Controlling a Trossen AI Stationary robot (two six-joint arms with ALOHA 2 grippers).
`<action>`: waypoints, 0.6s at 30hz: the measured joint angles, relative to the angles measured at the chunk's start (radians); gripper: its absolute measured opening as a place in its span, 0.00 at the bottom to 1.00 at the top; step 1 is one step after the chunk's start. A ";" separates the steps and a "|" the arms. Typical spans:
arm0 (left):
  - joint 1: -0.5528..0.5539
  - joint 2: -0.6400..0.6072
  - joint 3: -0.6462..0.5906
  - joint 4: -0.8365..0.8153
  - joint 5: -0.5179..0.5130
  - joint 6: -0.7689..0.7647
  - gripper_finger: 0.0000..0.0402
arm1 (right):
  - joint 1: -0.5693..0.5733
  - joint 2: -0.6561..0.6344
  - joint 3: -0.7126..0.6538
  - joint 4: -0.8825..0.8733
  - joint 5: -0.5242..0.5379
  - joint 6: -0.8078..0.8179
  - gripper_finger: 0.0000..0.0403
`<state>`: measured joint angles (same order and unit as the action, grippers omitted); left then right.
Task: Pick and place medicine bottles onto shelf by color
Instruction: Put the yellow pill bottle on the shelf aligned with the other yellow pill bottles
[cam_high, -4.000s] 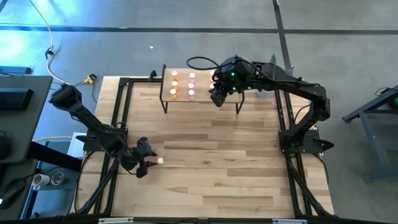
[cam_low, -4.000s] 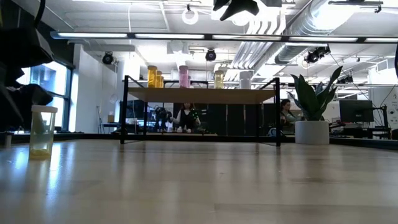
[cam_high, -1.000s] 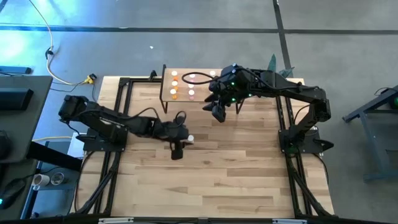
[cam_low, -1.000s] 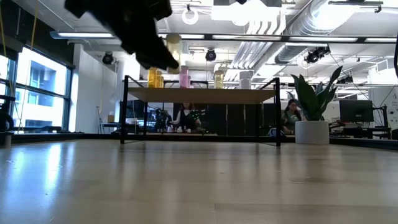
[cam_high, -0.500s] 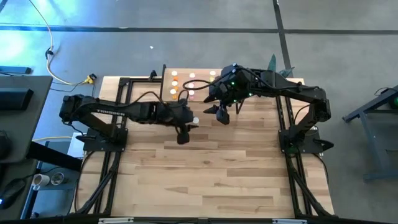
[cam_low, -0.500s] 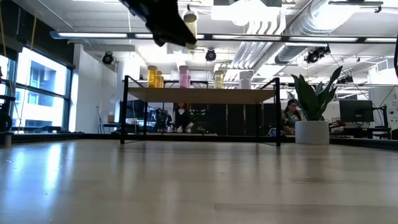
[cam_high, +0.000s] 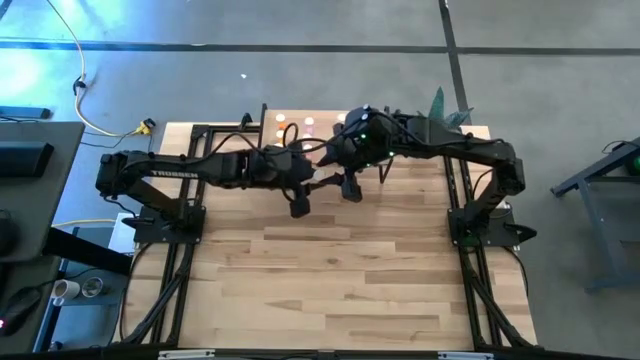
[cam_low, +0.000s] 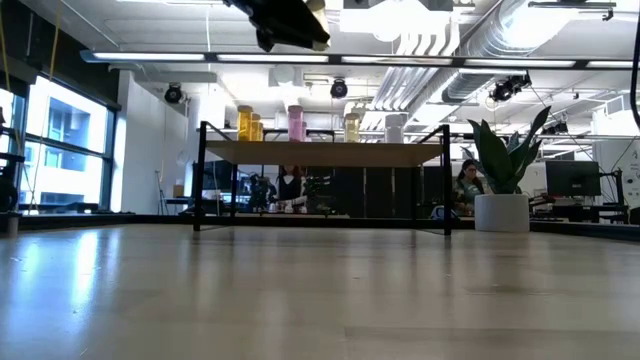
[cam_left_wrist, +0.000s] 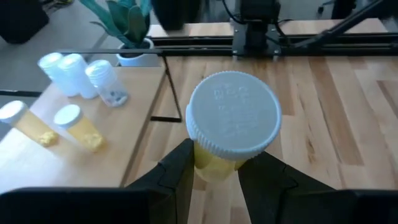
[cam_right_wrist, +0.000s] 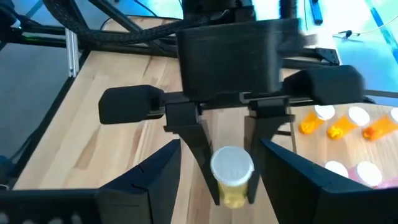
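From above, the left gripper has swung from the table's 9 o'clock edge up beside the shelf at 12 o'clock, meeting the right gripper nose to nose. At table height, the left arm has climbed toward 12 o'clock with the bottle; earlier bottles stand on the shelf. The left wrist view shows its jaws pinching a yellow medicine bottle with a white cap, shelf bottles at 9 o'clock. The right wrist view shows the right jaws, widened in the last second, spread either side of that bottle without touching: probably a handover, so the right arm can shelve it with the yellows.
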<state>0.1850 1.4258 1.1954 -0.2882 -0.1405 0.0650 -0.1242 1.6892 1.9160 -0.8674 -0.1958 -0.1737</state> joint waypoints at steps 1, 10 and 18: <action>0.001 0.000 0.000 0.000 -0.003 0.000 0.26 | 0.000 0.005 0.000 0.003 0.000 -0.005 0.50; 0.006 0.000 0.000 -0.008 -0.005 0.007 0.26 | 0.000 0.042 0.000 0.017 0.021 -0.010 0.50; 0.006 0.000 0.000 -0.008 -0.005 0.009 0.26 | -0.002 0.070 -0.001 -0.005 0.023 -0.008 0.50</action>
<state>0.1905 1.4258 1.1957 -0.2962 -0.1458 0.0740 -0.1261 1.7592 1.9152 -0.8726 -0.1730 -0.1814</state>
